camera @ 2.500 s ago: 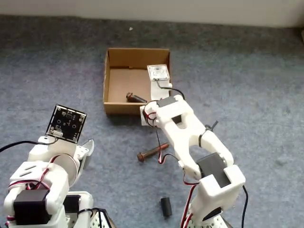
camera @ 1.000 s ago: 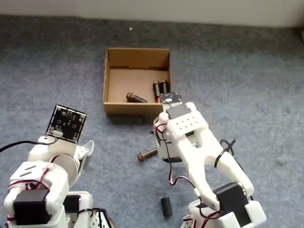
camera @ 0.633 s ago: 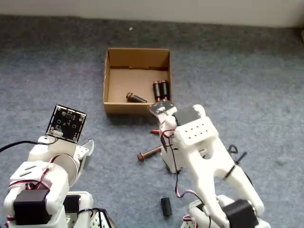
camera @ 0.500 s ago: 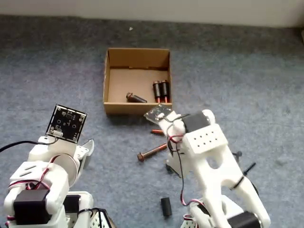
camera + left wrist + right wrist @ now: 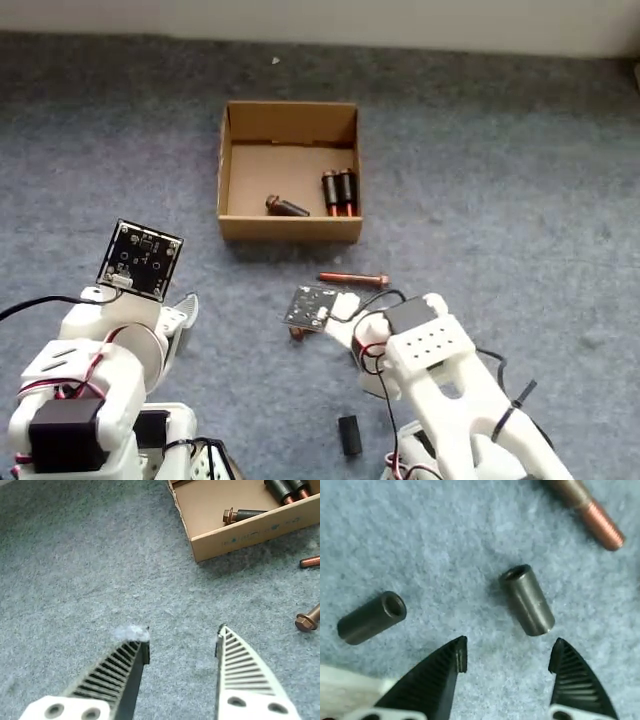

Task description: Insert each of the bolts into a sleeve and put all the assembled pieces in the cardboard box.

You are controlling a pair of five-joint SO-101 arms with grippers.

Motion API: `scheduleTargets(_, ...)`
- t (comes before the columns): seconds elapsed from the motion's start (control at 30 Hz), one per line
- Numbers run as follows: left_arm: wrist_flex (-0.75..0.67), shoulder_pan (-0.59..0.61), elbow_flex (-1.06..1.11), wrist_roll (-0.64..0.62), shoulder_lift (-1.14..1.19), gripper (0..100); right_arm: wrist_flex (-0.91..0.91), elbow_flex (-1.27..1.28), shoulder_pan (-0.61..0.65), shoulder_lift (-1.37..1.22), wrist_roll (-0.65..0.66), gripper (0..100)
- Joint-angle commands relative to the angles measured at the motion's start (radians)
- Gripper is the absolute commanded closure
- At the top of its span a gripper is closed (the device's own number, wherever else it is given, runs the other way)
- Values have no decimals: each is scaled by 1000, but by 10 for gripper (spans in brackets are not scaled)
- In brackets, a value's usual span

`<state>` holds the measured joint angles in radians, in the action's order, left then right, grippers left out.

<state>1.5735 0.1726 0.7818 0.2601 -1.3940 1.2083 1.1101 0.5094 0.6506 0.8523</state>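
Note:
The cardboard box (image 5: 290, 170) holds one assembled piece (image 5: 287, 207) and two more side by side (image 5: 340, 192). A bare bolt (image 5: 353, 278) lies on the carpet in front of the box. A second bolt (image 5: 307, 620) lies nearer, partly under my right arm's wrist camera (image 5: 310, 308). My right gripper (image 5: 510, 642) is open just above the carpet, close to a dark sleeve (image 5: 527, 600). Another sleeve (image 5: 370, 617) lies off to one side and a bolt's shank (image 5: 582, 512) farther off. My left gripper (image 5: 182, 636) is open over bare carpet, with nothing between its fingers.
Grey carpet covers the whole floor. A loose dark sleeve (image 5: 348, 435) lies near the base of the right arm (image 5: 430, 360). The left arm (image 5: 100, 370) stands at the near left. The box's near wall (image 5: 250, 530) faces the left gripper.
The right arm has drawn back from the box toward the near side and is now low over the sleeves. Two assembled pieces now lie together in the box. The left arm has not moved.

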Motion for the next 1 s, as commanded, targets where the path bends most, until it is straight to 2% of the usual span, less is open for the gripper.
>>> scheduleTargets(0.0, 0, 7, -4, 5, -1, 769, -56, -36, 18, -65, 8, 742)
scheduleTargets(0.23, 0, 7, -4, 5, -1, 769, -139, -114, 16, -225, -41, 742)
scheduleTargets(0.4, 2, 7, -4, 5, -1, 769, -145, -150, 25, -242, -44, 742)
scheduleTargets(0.6, 2, 7, -4, 5, -1, 769, -254, -116, 38, -243, -44, 744)
scheduleTargets(0.8, -5, 7, 33, 5, -1, 769, -254, -74, 36, -242, -40, 854)
scheduleTargets(0.97, -5, 8, 30, 5, -1, 769, -249, -48, 28, -243, -40, 867)
